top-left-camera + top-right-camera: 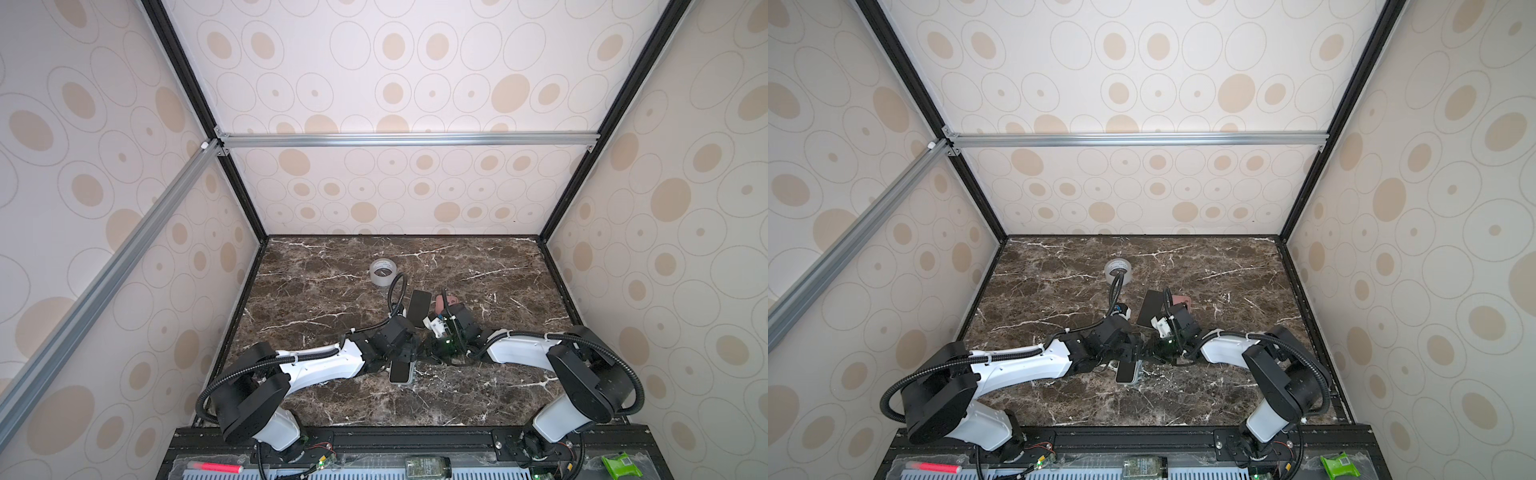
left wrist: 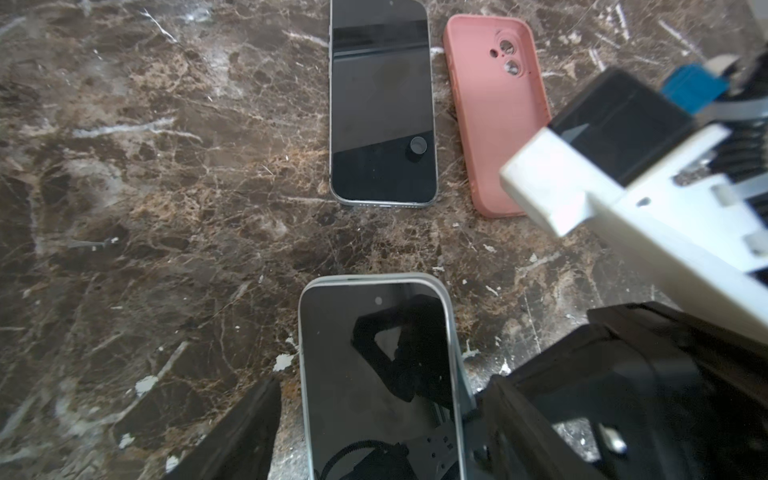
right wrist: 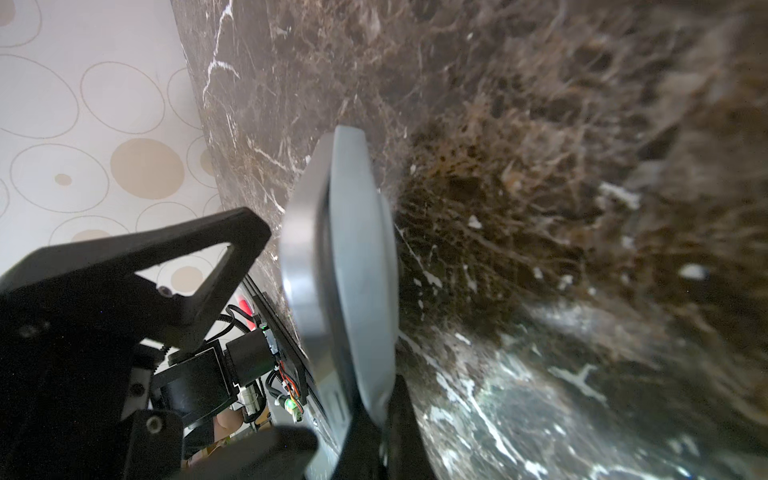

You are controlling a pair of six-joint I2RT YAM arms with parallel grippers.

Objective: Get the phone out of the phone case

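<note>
I see my left gripper [image 2: 382, 388] spread wide astride the phone [image 1: 401, 371] at the front middle of the table [image 1: 498, 395], while my right gripper [image 3: 357, 419] pinches the edge of its case [image 3: 365, 249], bowed away from it.

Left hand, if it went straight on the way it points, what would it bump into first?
Most likely the phone in its pale phone case, lying right between the fingers of the open left hand. How high above it the fingers are, I can't tell.
</note>
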